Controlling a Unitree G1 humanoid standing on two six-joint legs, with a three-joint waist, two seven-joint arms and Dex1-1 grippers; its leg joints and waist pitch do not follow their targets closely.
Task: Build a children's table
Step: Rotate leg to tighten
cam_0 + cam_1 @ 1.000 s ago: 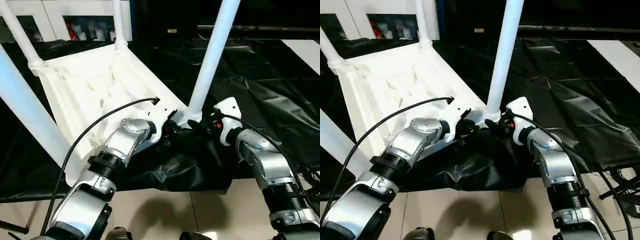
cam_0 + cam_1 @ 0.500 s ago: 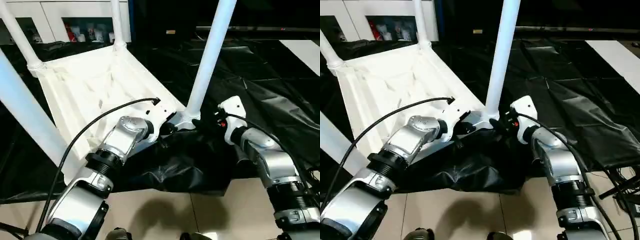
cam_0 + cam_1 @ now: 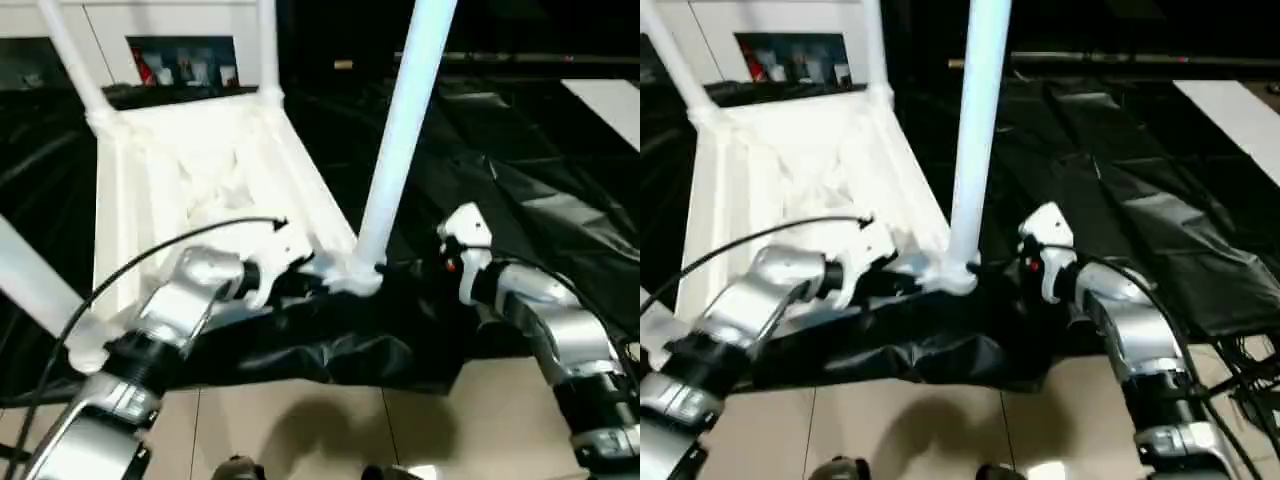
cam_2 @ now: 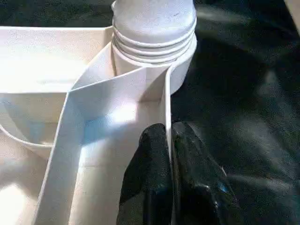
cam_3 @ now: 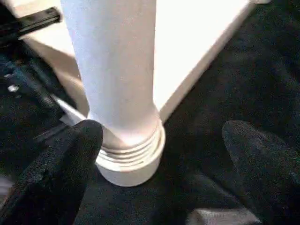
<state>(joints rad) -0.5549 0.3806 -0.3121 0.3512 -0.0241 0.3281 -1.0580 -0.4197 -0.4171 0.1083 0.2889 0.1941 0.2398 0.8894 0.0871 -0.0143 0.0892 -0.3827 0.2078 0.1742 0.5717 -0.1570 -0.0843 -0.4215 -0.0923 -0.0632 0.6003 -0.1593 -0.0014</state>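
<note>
**Left claw pins the rim while the near leg stands in its socket**

Nearest you, your left claw [image 4: 169, 187] is pinched on the thin rim wall of the tabletop [image 3: 200, 170], one finger inside the wall and one outside, just beside the near corner socket [image 4: 154, 61]. That grip looks meant to steady the upturned top while a leg is worked at that corner.

Your right claw [image 5: 164, 154] is spread wide, its fingers [image 5: 61, 168] short of the near leg [image 3: 400, 140], to the right of its base, without gripping it. The leg's ribbed collar sits in the socket and the tube rises close to upright, so it seems seated; whether it is fully home you cannot tell from here. An open claw there suggests you are either about to take the leg or have nothing more to do with it.

The top lies ribs-up on black sheeting [image 3: 520, 200] spread over a table. Farther off, two more legs [image 3: 265, 45] stand in the far corner sockets, and a fourth crosses the left edge of the head view. Beyond them is a white cabinet [image 3: 150, 20].
</note>
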